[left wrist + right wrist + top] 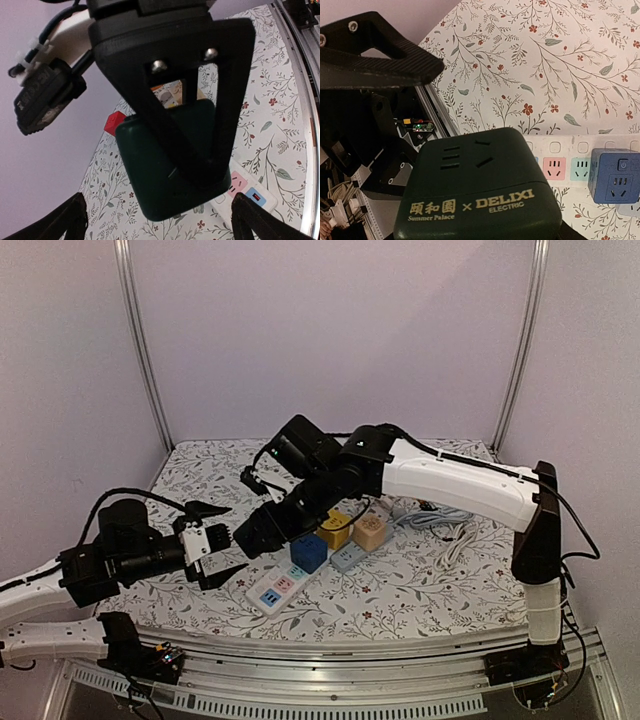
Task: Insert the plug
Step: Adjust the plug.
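Note:
My right gripper is shut on a dark green cube plug marked DELIXI and holds it above the table. One of its black fingers lies across the cube in the left wrist view. The white power strip with pink and blue sockets lies on the floral table, just right of the cube; it also shows in the right wrist view and the left wrist view. My left gripper is open and empty, its fingertips on either side of the green cube, not touching it.
A blue cube sits on the strip and also shows in the right wrist view. Yellow, tan and grey-blue cubes lie beside it. A white cable is coiled at the right. A red cube lies farther back.

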Controlling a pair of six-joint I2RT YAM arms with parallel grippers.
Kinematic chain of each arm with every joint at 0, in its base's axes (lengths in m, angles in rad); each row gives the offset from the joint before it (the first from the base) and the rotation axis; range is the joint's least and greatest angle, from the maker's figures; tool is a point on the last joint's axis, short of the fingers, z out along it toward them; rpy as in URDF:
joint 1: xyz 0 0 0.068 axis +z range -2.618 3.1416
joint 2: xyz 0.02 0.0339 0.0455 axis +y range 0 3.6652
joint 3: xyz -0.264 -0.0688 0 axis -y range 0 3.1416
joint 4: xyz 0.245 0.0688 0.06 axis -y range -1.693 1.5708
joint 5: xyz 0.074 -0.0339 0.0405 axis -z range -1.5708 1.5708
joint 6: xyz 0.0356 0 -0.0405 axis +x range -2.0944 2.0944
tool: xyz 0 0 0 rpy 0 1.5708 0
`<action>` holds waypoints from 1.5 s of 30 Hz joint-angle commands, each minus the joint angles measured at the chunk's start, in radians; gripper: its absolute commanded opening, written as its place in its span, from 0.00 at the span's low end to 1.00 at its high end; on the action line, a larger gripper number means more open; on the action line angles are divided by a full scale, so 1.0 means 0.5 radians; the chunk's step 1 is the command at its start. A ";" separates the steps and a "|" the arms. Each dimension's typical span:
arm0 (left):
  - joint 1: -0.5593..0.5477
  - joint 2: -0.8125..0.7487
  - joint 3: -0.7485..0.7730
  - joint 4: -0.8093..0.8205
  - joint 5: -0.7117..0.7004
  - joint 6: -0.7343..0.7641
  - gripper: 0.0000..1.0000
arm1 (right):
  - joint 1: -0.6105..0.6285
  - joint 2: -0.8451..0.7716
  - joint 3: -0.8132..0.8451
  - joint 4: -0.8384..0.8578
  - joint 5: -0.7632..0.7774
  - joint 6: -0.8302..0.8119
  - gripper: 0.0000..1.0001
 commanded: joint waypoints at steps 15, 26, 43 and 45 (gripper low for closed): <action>-0.146 0.151 0.099 0.284 -0.002 -0.053 0.65 | -0.003 -0.108 -0.106 0.342 -0.192 0.065 0.00; -0.149 0.145 0.115 0.378 -0.039 0.023 0.00 | -0.002 -0.196 -0.267 0.565 -0.246 0.083 0.10; -0.150 0.085 0.155 0.423 -0.039 -0.378 0.00 | -0.006 -0.620 -1.160 1.901 0.087 0.292 0.99; -0.149 0.080 0.142 0.443 -0.039 -0.376 0.00 | -0.004 -0.610 -1.182 1.968 0.087 0.321 0.99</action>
